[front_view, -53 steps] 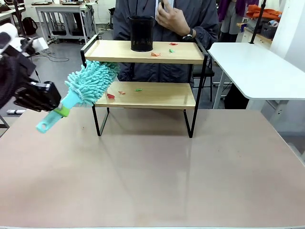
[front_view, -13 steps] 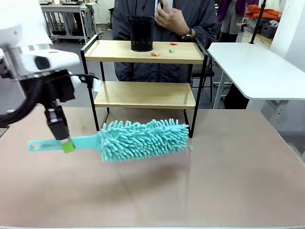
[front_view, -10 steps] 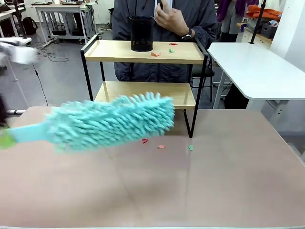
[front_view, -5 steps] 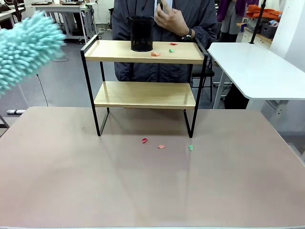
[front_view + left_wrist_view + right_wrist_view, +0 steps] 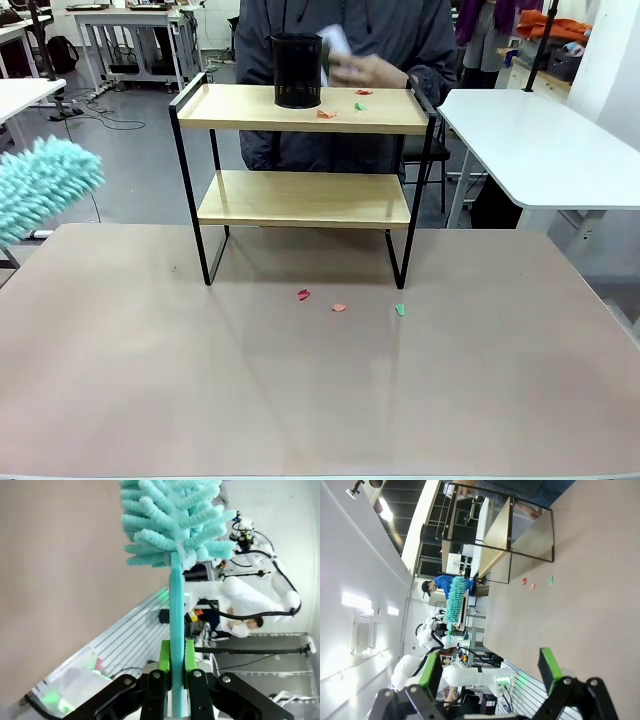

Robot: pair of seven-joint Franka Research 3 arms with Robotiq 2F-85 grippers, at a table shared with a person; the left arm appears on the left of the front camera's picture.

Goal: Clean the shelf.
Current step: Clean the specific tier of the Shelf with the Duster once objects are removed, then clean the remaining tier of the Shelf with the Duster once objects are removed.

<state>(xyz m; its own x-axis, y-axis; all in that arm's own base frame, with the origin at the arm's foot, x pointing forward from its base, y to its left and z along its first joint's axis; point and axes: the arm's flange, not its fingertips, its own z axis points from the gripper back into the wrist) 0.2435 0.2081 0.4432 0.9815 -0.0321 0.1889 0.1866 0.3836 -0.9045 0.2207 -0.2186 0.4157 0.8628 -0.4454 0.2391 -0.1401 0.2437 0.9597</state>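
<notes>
- A fluffy turquoise duster [image 5: 172, 525] is pinched by its handle in the left gripper [image 5: 173, 655].
- The right gripper [image 5: 490, 667] is seen spread wide.
- Coloured paper scraps [image 5: 338, 307] are seen before the black-framed two-tier wooden shelf [image 5: 305, 200].

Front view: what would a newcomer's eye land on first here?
The fluffy teal duster is held up at the picture's left edge, its handle clamped in the left gripper. Next comes the shelf at the table's far side, with a black mesh cup and a few paper scraps on its top board and the lower board bare. Three coloured scraps lie on the table just in front of it.
</notes>
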